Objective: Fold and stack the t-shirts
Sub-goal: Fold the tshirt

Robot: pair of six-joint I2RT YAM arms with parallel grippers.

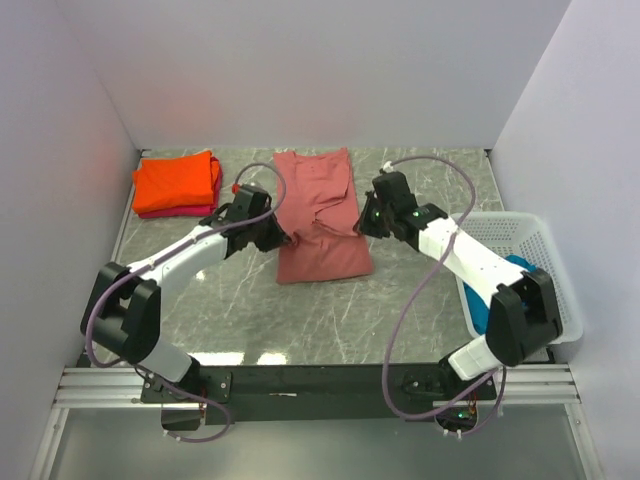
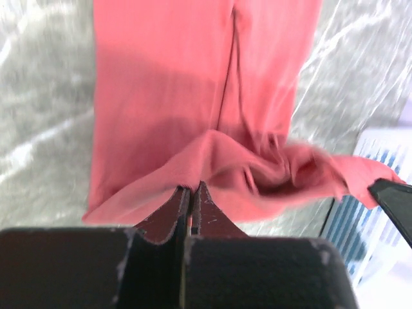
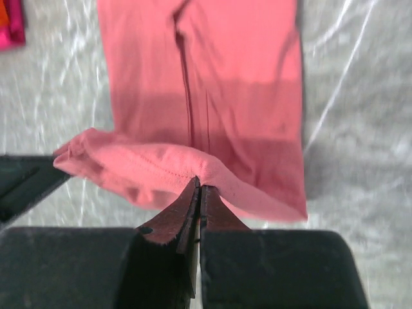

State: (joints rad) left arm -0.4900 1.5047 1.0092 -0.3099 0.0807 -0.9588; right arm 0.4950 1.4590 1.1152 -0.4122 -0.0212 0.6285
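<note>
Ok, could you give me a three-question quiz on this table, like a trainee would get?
1. True or false: the left gripper and the right gripper are each shut on the brick-red t-shirt.
2. What lies in the white lattice basket? A) a black cap B) a teal-blue t-shirt C) a towel
3. Fill in: the folded orange t-shirt lies on a ___ one.
Key: 1 true; 2 B; 3 the pink-red t-shirt.

A grey marbled table [image 1: 250, 310] is carrying a dusty brick-red cloth t-shirt [image 1: 318, 215] mid-surface toward the far edge, a folded pink-red t-shirt [image 1: 185, 211] at the far left corner, and a white plastic lattice basket [image 1: 545, 245] along the right edge.
</note>
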